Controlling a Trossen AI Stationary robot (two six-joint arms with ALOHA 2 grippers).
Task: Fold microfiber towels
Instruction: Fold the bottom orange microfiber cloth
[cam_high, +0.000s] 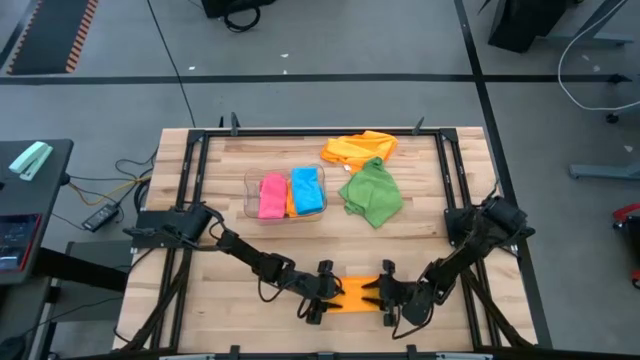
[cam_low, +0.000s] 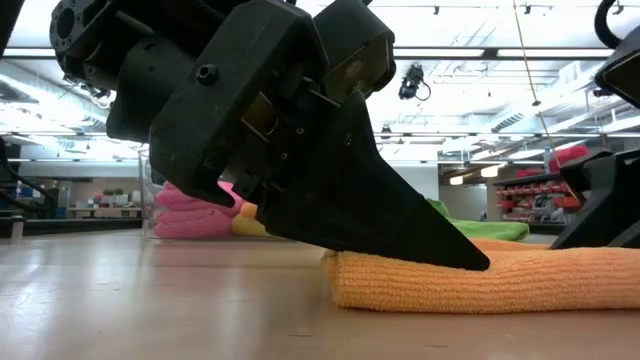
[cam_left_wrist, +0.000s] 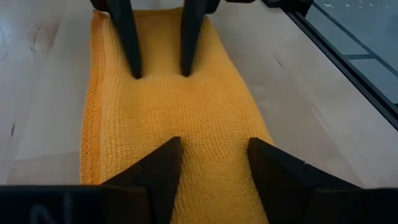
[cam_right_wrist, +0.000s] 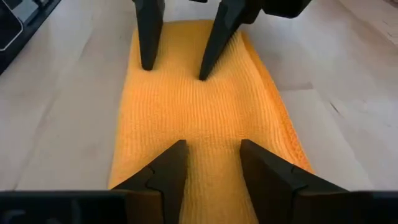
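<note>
An orange microfiber towel (cam_high: 355, 292), folded into a narrow thick strip, lies flat near the table's front edge. My left gripper (cam_left_wrist: 214, 146) stands open over its left end. My right gripper (cam_right_wrist: 212, 146) stands open over its right end, facing the left one. In the low view the left gripper's finger (cam_low: 440, 245) slants down onto the strip's top. A crumpled green towel (cam_high: 372, 193) and a crumpled orange-yellow one (cam_high: 360, 148) lie on the table farther back. My left gripper rests both spread fingertips on the top face of the strip near its left end (cam_left_wrist: 214, 168). The fingers slant down from the table's left and lie along the strip. The towel lies flat on the table. Nothing is pinched between the fingers. My right gripper sets both spread fingertips on the strip's top face near its right end (cam_right_wrist: 214, 165). It comes slanting down from the table's right, fingers along the strip. The towel stays flat on the wood, with nothing pinched.
A clear plastic bin (cam_high: 250, 185) at mid-table holds a folded pink towel (cam_high: 272, 196) and a folded blue one (cam_high: 306, 190). Black frame rails (cam_high: 450, 170) run along the table's sides and far edge. Bare wood lies left and right of the strip.
</note>
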